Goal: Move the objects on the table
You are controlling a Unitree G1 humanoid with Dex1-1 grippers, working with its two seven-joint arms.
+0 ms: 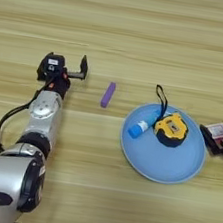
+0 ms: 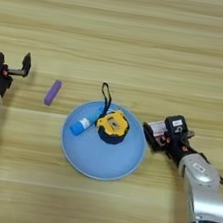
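With the blue plate (image 2: 83, 160) as landmark: the tape measure (image 2: 112, 126) sits on the plate's upper middle, its black strap (image 2: 105, 95) looping over the far rim onto the table (image 2: 144, 37), and a blue-and-white tube (image 2: 81, 125) lies on the plate just left of it. The red-and-white box (image 2: 156, 129) is just beside the plate's right rim, clasped between the fingers of the right gripper (image 2: 155, 135), whose forearm reaches in from the lower right. The purple bar (image 1: 108, 94) lies left of the plate, apart from it. Farther left, the left gripper (image 1: 82, 69) has its fingers spread with nothing between them, the bar well clear to their right; its arm stretches up from the lower left.
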